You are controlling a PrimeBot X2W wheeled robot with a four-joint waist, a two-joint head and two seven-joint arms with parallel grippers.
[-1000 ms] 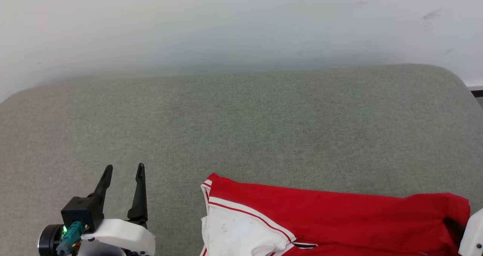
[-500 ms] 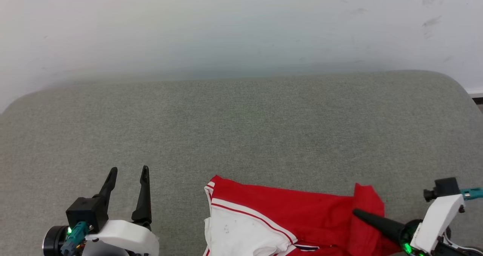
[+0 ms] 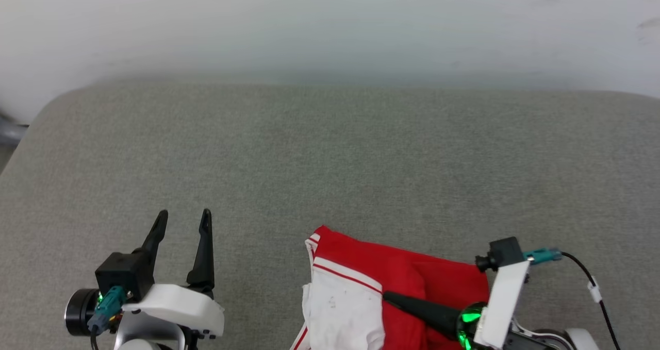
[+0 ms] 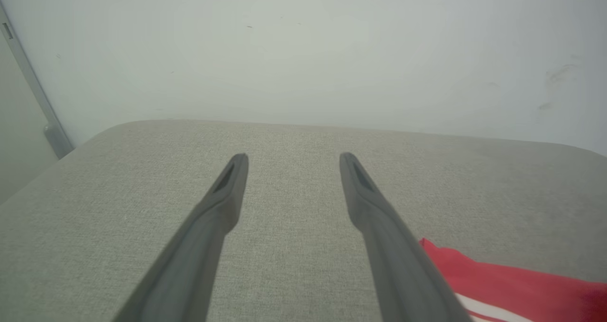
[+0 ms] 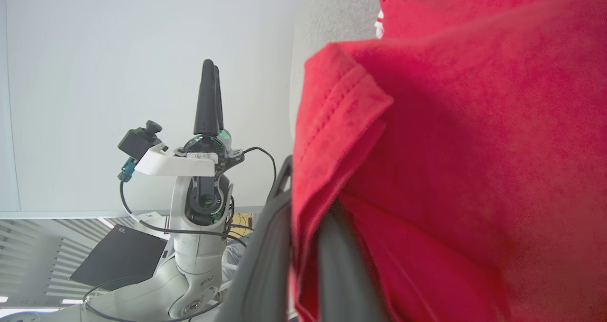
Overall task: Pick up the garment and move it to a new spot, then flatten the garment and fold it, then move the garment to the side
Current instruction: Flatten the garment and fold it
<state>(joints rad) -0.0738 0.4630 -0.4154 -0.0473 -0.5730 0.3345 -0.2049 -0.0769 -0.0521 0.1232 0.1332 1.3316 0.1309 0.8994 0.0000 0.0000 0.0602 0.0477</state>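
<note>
left tool (image 3: 185, 213): fingers spread wide and holding nothing. It hovers low over bare worktop (image 3: 330, 159), well apart from the cloth, pointing toward the wall (image 3: 330, 25).
garment (image 3: 371, 260): lies at the near edge of the worktop, right of centre. Its white sleeve (image 3: 340, 309) faces the left tool, with the red body to the right of it.
right tool (image 3: 392, 297): fingers pressed together, pinching a red edge of the garment. The right wrist view shows cloth caught between them, with a stitched hem doubled over just above. The fingers point left across the red body, the tip close to the sleeve.
just changed: a second ago the red body stretched out flat almost to the right side of the head view, and the right tool was only a pale edge there. That arm has since swung in leftward with the far end of the cloth, so the red now lies doubled over itself in a much shorter bundle. The head camera has also turned, so some of the shift is only the view moving.
meaning: I take this as a fold in progress, the right end carried over toward the sleeve. The layers look lumpy, so they will likely need smoothing after the release, and the move aside is not yet done.
</note>
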